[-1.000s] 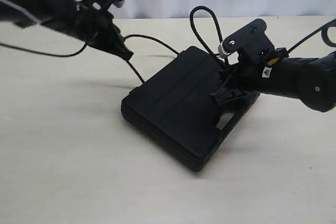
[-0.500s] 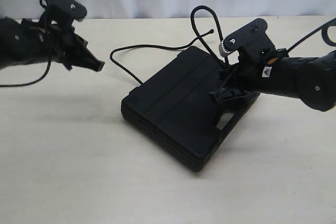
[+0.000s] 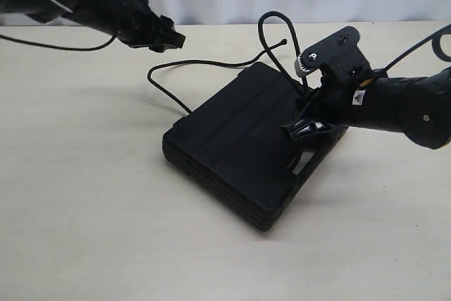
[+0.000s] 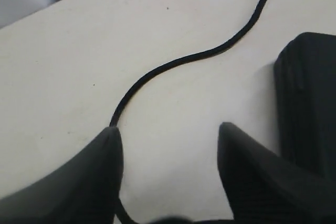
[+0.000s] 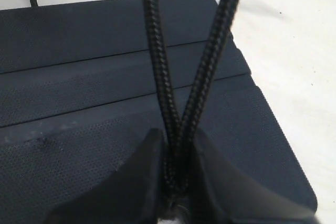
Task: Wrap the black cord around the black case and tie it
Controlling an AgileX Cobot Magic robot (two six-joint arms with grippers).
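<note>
The black cord (image 3: 204, 63) slips behind the black case (image 3: 239, 146), where its run is hidden. The right gripper (image 5: 176, 145) pinches two strands above the case. The left gripper (image 4: 169, 128) is spread and empty, with the cord just beside it.

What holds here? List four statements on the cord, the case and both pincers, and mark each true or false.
1. The right pincer is shut on two strands of the black cord. True.
2. The left pincer grips the cord. False: it stands open, and the cord lies loose on the table below it.
3. The black case stands upright on one edge. False: it lies on its broad side on the table.
4. A loop of the cord rises above the right pincer. True.
</note>
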